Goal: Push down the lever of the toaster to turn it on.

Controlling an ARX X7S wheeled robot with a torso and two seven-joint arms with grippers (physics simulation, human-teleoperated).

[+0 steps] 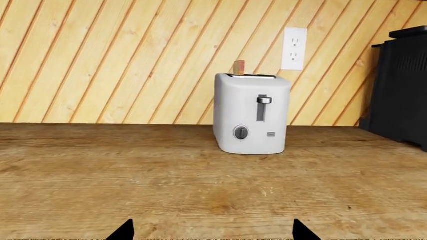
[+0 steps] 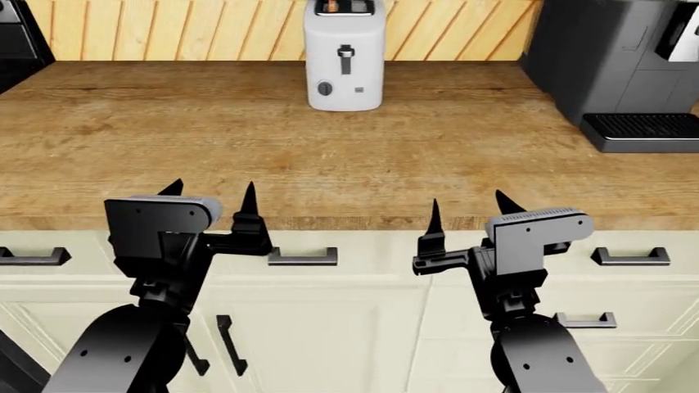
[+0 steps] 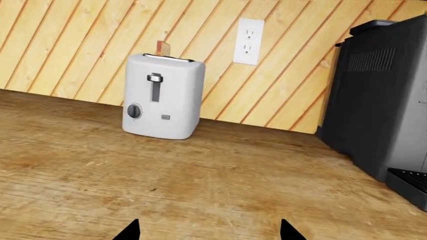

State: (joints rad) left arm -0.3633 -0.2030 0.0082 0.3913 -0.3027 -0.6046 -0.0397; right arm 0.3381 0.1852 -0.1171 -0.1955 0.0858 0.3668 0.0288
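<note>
The white toaster (image 2: 343, 57) stands at the back of the wooden counter against the plank wall, with a slice of bread sticking out of its top. Its lever (image 2: 345, 52) sits at the top of a vertical black slot, above a round dial (image 2: 324, 88). The toaster also shows in the left wrist view (image 1: 251, 114) with the lever (image 1: 264, 100), and in the right wrist view (image 3: 163, 96) with the lever (image 3: 155, 78). My left gripper (image 2: 211, 199) and right gripper (image 2: 467, 213) are both open and empty, at the counter's front edge, far from the toaster.
A large dark coffee machine (image 2: 617, 61) stands at the back right of the counter (image 2: 327, 155). A wall socket (image 1: 294, 48) is behind the toaster. Cabinet drawers with handles (image 2: 303, 259) lie below the counter front.
</note>
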